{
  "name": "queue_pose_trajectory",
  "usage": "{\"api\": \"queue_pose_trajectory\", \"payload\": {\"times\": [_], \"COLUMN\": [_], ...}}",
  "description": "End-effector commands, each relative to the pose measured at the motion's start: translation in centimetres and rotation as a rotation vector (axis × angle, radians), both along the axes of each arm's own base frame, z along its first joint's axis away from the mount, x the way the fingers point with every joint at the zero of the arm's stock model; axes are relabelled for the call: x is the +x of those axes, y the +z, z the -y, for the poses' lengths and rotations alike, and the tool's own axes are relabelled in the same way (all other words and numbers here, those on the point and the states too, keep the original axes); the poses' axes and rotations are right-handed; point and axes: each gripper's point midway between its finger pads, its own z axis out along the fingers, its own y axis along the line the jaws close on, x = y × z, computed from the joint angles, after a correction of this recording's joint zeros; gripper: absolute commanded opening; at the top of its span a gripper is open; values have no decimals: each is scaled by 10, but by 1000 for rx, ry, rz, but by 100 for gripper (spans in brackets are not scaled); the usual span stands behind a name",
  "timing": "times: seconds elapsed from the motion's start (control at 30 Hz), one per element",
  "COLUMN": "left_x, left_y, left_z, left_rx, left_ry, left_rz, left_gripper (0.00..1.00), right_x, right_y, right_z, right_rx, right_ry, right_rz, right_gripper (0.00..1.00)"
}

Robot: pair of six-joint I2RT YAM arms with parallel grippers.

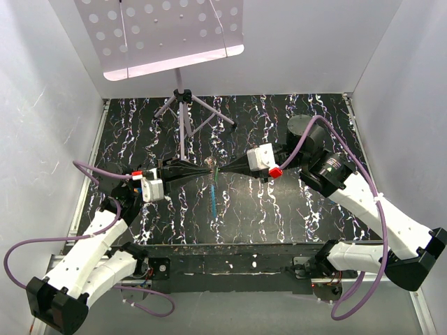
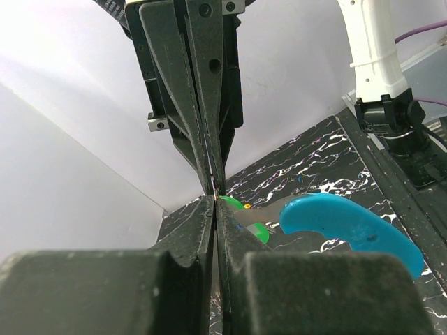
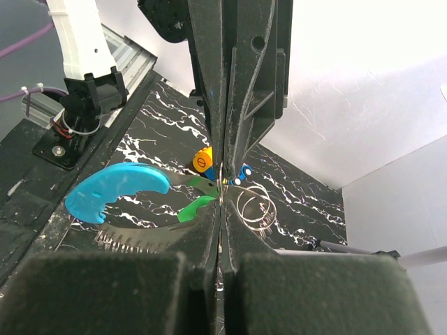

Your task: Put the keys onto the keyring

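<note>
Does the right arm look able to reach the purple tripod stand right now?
Likely not yet: the right gripper is shut tip to tip against the left gripper at the thin silvery wire keyring.

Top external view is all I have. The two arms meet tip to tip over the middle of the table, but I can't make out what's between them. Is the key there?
Observer: Yes. The left wrist view shows the green key right at the tips of the left gripper.
Operator: Is it the only key?
Observer: No. The right wrist view also shows a large light-blue key head.
Operator: And the ring?
Observer: The keyring shows as thin wire loops just beside the tips of the right gripper, whose fingers are shut.
</note>
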Motion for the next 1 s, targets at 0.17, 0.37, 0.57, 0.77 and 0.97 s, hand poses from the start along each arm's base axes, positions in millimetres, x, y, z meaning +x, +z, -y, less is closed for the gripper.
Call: {"api": "queue_pose_trajectory", "payload": {"times": [0.17, 0.37, 0.57, 0.77, 0.97], "left_x": [2, 4, 4, 2, 4], "left_y": [4, 5, 6, 6, 7], "left_z": [-2, -2, -3, -3, -2], "left_rx": [-26, -31, -35, -34, -29], "left_ry": [22, 29, 32, 25, 29], "left_rz": [4, 1, 0, -8, -26], "left_gripper": [0, 0, 0, 0, 0], "right_x": [-6, -8, -8, -5, -3], "right_y": [11, 12, 11, 8, 7], "right_z": [-4, -4, -5, -7, -9], "right_rx": [42, 43, 42, 30, 20], "right_ry": [29, 34, 37, 23, 10], "right_rz": [27, 27, 25, 23, 26], "right_gripper": [1, 1, 1, 1, 1]}}
